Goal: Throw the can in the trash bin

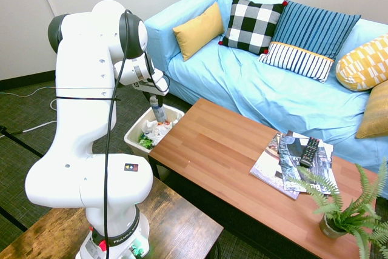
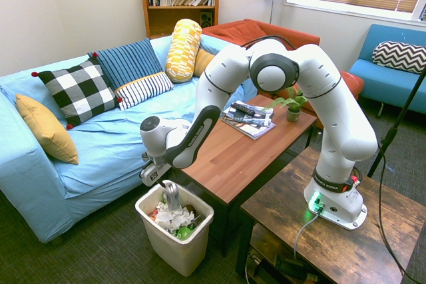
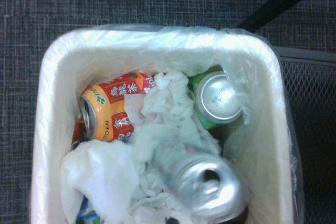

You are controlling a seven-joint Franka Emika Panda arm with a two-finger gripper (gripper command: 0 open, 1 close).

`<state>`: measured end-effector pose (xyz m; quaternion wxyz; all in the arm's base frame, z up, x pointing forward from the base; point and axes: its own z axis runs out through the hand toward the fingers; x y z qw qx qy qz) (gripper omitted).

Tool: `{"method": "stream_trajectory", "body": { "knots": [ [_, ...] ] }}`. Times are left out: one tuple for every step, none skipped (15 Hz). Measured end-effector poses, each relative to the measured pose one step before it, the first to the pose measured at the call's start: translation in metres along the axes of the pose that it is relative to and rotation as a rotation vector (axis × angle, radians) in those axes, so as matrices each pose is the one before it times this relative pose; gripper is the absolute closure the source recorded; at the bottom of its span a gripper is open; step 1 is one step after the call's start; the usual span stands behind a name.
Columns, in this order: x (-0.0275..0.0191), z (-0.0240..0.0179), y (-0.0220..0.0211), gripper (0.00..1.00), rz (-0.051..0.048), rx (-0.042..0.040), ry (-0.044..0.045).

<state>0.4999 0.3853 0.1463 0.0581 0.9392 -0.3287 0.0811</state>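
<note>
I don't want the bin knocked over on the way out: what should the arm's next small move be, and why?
Probably a short lift straight up, once the can is clearly free: the gripper hangs low over the trash bin, and the silver can shows within the rim, over crumpled white paper.

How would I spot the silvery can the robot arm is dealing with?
Find the cream bin beside the wooden coffee table. The can is at its mouth, under the arm's gripper. It's silver, unlike the orange-and-red can beyond the crumpled tissue.
</note>
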Motion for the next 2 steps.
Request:
{"method": "stream_trajectory", "body": {
  "knots": [
    [0.00078,-0.00179,-0.00144,0.0,0.00078,-0.00023,0.00194],
    [0.00078,-0.00144,-0.00114,0.0,0.00077,-0.00054,0.00181]
  ]
}}
